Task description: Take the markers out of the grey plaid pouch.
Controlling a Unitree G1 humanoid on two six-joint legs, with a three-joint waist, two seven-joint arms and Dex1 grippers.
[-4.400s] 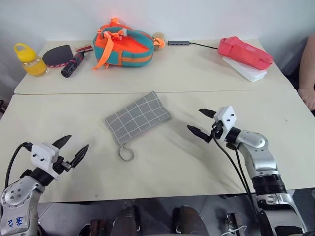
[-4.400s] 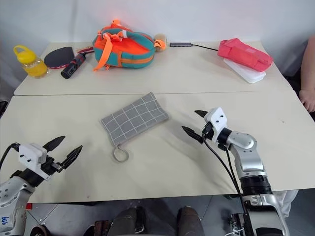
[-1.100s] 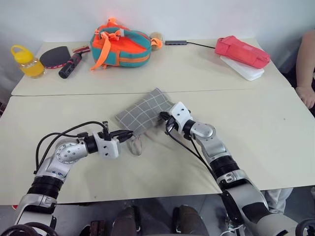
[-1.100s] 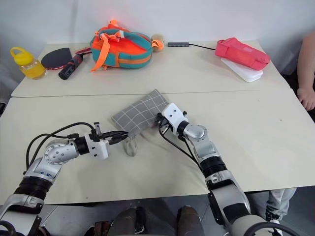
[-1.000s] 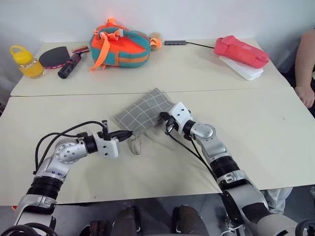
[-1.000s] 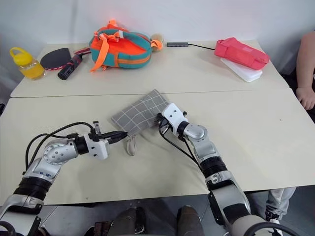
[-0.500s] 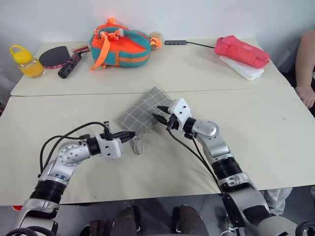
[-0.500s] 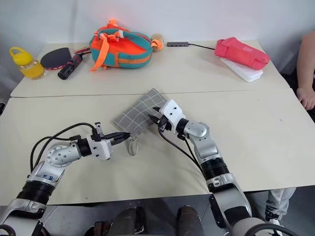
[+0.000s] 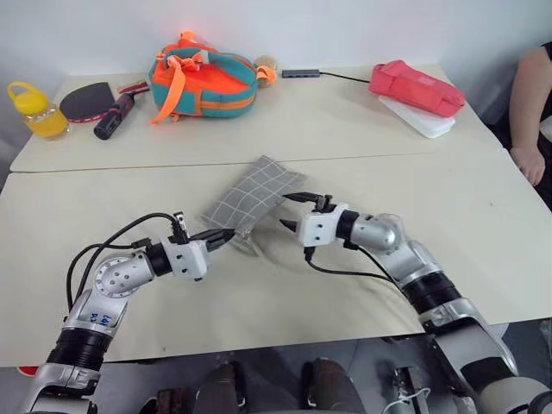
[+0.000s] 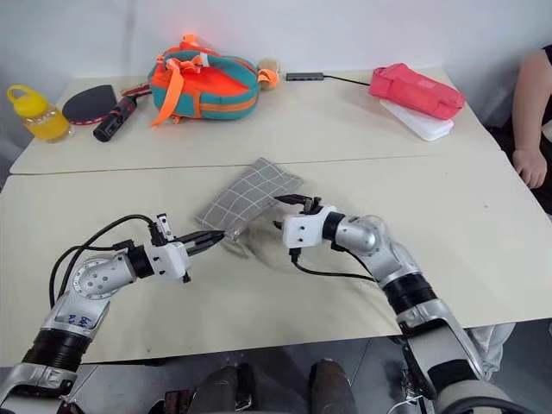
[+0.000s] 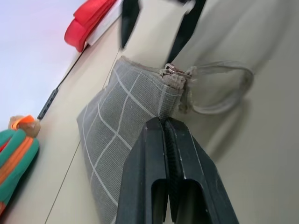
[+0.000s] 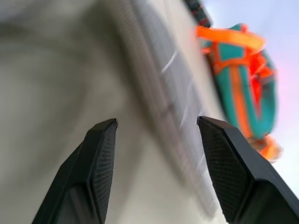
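From the head camera, the grey plaid pouch (image 9: 253,193) lies at a slant near the middle of the near table (image 9: 285,293), its near corner lifted a little. The left gripper (image 9: 222,236) has its black fingers pressed together on that near corner, next to the ring pull (image 9: 247,247). The right gripper (image 9: 297,211) hangs just beside the pouch's right edge with its fingers spread, nothing between them. The markers cannot be seen; the pouch looks zipped. On the far table sit an orange and teal bag (image 9: 203,75), a paddle (image 9: 87,100), a yellow bottle (image 9: 30,109), a pink-red pouch (image 9: 416,87) on a white box (image 9: 418,116), and a cable hub (image 9: 304,73). A person's arm (image 9: 524,112) rests at the right edge.

From the left wrist, the two fingers (image 11: 154,177) are clamped flat on the fabric at the zipper end of the pouch (image 11: 121,140), the ring pull (image 11: 219,91) looping off to the side. The other gripper's two fingers (image 11: 130,18) stand apart just beyond the pouch.

From the right wrist, the fingers (image 12: 100,172) stand wide apart with bare tabletop between them; the pouch's edge (image 12: 159,88) runs blurred ahead, and the orange and teal bag (image 12: 243,74) lies beyond.
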